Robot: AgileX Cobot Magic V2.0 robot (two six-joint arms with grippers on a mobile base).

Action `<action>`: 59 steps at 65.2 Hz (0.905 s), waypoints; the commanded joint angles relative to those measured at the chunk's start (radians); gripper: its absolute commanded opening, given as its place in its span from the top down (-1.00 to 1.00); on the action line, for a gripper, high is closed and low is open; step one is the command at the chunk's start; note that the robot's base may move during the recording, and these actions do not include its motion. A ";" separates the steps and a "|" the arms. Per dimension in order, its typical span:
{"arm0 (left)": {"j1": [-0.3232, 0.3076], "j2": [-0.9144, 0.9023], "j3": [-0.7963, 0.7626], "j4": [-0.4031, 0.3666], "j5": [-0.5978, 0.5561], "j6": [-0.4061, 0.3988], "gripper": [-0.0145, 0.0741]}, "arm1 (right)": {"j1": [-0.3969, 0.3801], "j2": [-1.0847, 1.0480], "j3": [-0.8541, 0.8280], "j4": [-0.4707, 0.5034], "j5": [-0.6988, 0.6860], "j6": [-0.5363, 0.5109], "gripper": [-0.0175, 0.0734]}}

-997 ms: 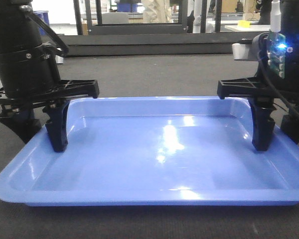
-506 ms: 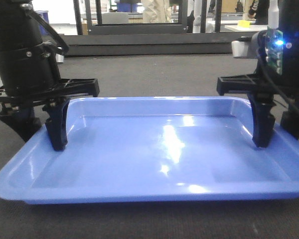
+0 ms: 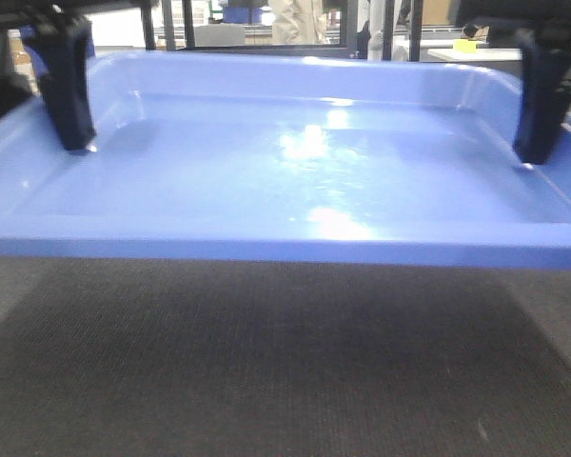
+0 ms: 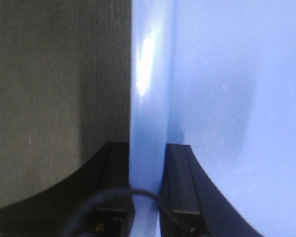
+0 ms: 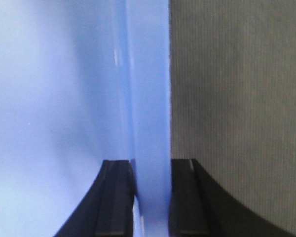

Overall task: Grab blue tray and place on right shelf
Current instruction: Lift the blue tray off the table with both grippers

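Note:
The blue tray (image 3: 295,171) is held level in the air above the dark table, filling the upper half of the front view. My left gripper (image 3: 52,143) is shut on the tray's left rim; the left wrist view shows its two fingers either side of the rim (image 4: 147,148) with the tray floor (image 4: 227,98) to the right. My right gripper (image 3: 557,152) is shut on the right rim, and the right wrist view shows that clamp (image 5: 150,163) with the tray (image 5: 54,98) to the left. The right shelf is out of view.
The dark grey textured table top (image 3: 266,362) lies below the tray. Black frame posts and glass panels (image 3: 186,24) stand behind the tray, with a room beyond them.
Both grippers have lifted the tray off the table. It now sits much higher in the front view, and the arms' bodies have left the top of the frame.

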 commanded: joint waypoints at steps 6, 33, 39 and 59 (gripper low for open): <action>-0.087 -0.123 0.100 0.024 -0.010 -0.115 0.78 | 0.083 -0.144 0.091 -0.035 -0.021 0.126 0.19; -0.117 -0.220 0.267 0.026 -0.030 -0.212 0.78 | 0.185 -0.282 0.228 -0.068 -0.021 0.227 0.19; -0.117 -0.220 0.267 0.026 -0.030 -0.210 0.78 | 0.185 -0.282 0.229 -0.075 -0.036 0.227 0.19; -0.126 -0.221 0.267 0.037 -0.028 -0.123 0.78 | 0.185 -0.281 0.229 -0.079 -0.053 0.227 0.19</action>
